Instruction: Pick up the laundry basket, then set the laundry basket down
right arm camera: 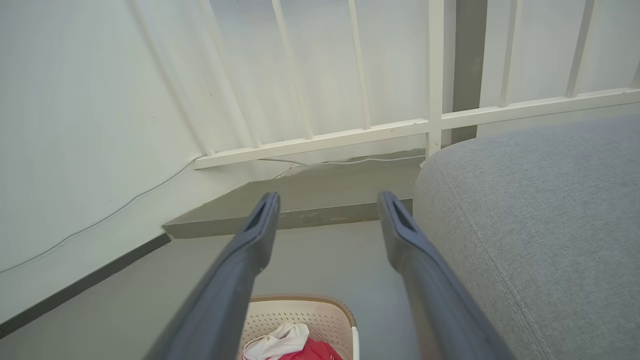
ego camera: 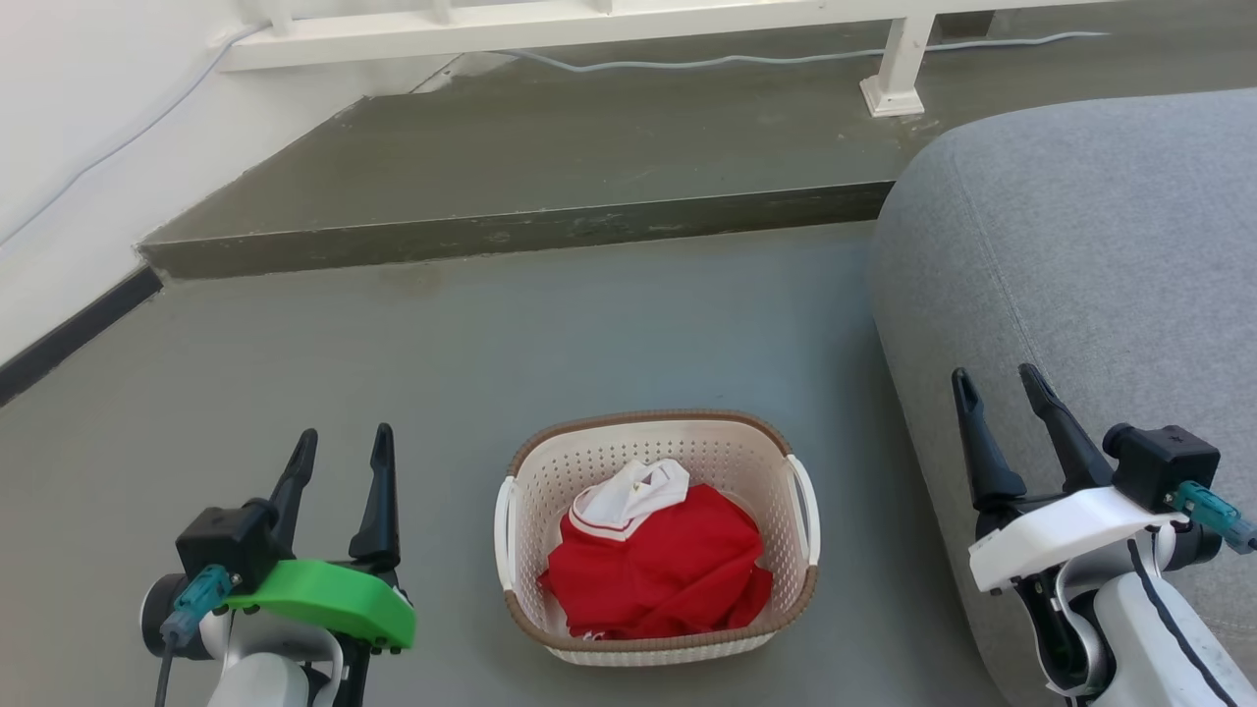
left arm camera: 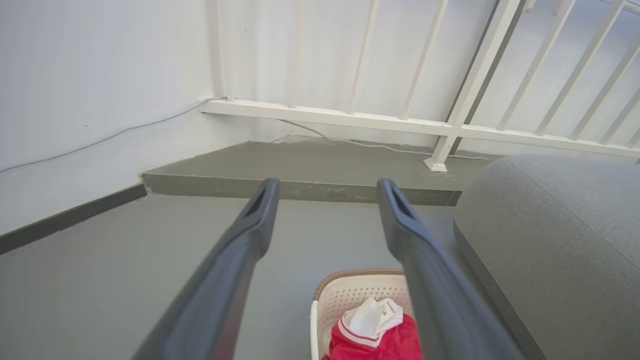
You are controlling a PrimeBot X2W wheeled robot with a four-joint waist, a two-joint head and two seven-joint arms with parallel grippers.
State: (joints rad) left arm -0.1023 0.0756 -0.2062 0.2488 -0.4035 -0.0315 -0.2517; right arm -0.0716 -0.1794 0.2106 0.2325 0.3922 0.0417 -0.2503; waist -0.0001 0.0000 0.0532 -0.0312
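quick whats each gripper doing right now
Left gripper: open, holding nothing.
Right gripper: open, holding nothing.

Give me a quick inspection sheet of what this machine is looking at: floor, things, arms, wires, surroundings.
Surface: grey floor, the basket standing on it.
Job's things: laundry basket upright between the grippers, touched by neither; red and white garment inside.
Clutter: nothing seen.
Grippers: left gripper open, empty; right gripper open, empty, beside the sofa.
Cables: pale cable on the raised step under the white railing.
Surroundings: white wall left, grey sofa right.
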